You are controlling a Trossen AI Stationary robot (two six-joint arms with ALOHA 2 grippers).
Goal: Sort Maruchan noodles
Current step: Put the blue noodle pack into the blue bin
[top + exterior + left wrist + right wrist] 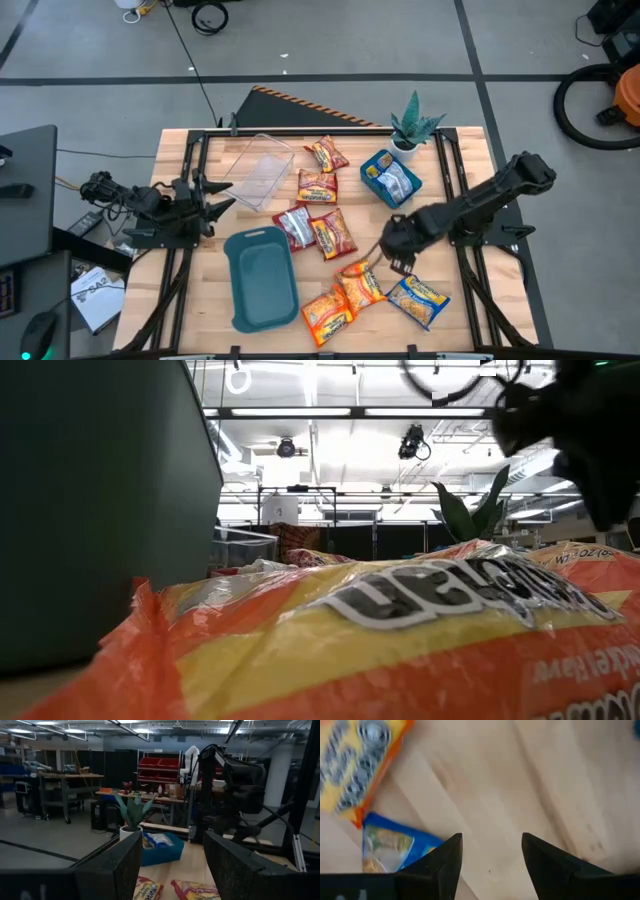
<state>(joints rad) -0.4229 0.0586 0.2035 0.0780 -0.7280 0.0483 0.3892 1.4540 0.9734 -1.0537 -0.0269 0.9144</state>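
On the slatted wooden table [200,150], the Maruchan noodles [327,233] lie scattered between the smooth teal tray [262,280] and the blue tray [380,165]; my right gripper [393,252] hovers spread above bare wood beside an orange packet [360,283], my left gripper [212,205] waits spread at the table's edge. Light, crinkly, slippery packets, I judge: best pinched at a crimped end

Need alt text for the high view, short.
Top-down view of a wooden table strewn with Maruchan noodle packets, the right gripper hovering open over bare wood beside the orange packets. The left gripper waits open at the left edge. A large teal tray, clear bin, small blue tray and potted plant surround them.
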